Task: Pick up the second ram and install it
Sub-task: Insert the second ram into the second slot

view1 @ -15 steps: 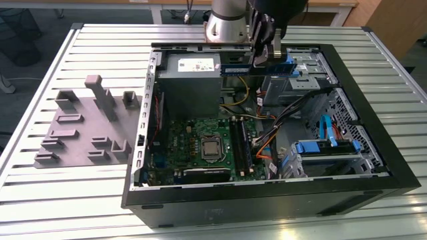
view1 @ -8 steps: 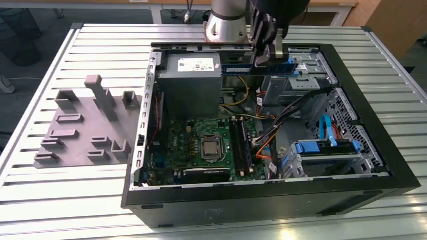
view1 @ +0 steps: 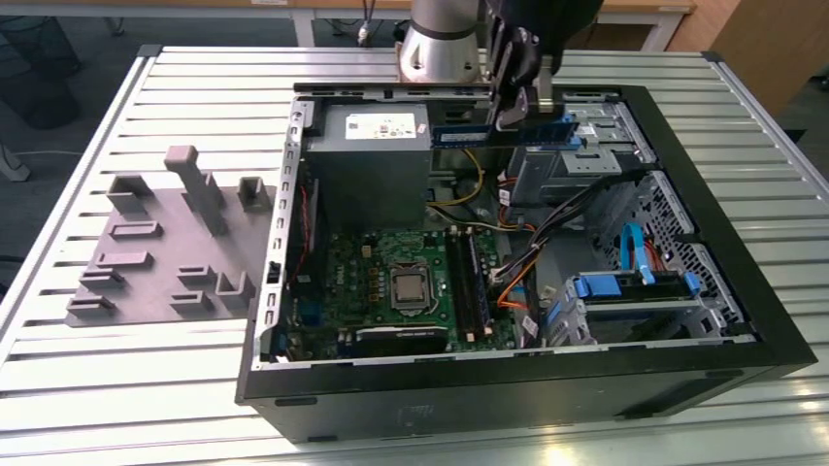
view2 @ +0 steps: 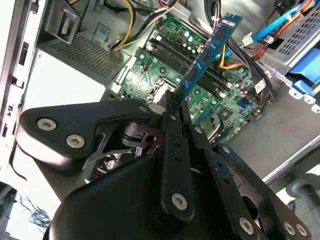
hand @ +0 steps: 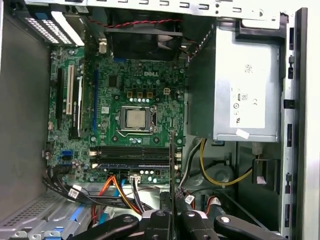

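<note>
Arm (view1: pixel 441 47) at the far side of the open computer case (view1: pixel 739 291), pointing down. Claw (view1: pixel 513 109) high over the inside of the case, near the grey power box (view1: pixel 369 146). Shut tight on the second ram (view1: pixel 473 136), with the blue stick pinched between the fingers. Holds it up in the air, long side level, above the green board (view1: pixel 376 282) and touching no slot.

One arm, one claw, one stick in the claw. One case on the tabletop (view1: pixel 104 388). One grey tray (view1: pixel 169 282) just beside the case, on the exterior view's left, well apart from the claw. One square silver chip (hand: pixel 136 118) in the middle of the board.

Top of the arm cut off at the edge of the exterior view. Middle of the stick hidden behind the claw there. In the first wrist view, second ram (hand: pixel 172 165) seen edge-on, just a thin dark line rising from the claw (hand: pixel 172 220). Black slot strips (hand: pixel 132 156) on the board hard to count, and cannot tell if any is filled.
</note>
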Robot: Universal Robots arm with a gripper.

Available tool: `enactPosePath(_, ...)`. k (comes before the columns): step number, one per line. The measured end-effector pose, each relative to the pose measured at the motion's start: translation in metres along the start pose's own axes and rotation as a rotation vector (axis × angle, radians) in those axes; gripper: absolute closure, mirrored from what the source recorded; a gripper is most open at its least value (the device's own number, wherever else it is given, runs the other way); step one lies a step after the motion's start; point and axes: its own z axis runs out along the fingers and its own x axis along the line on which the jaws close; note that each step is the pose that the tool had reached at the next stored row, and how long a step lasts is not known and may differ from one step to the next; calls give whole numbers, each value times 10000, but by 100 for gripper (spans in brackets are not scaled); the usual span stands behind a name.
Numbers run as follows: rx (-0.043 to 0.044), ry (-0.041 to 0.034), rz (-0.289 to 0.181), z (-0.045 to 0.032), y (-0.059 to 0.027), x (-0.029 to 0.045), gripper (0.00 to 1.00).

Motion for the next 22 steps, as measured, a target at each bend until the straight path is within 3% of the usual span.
enactPosePath(22,-295,91,-3801,4,0,1,86)
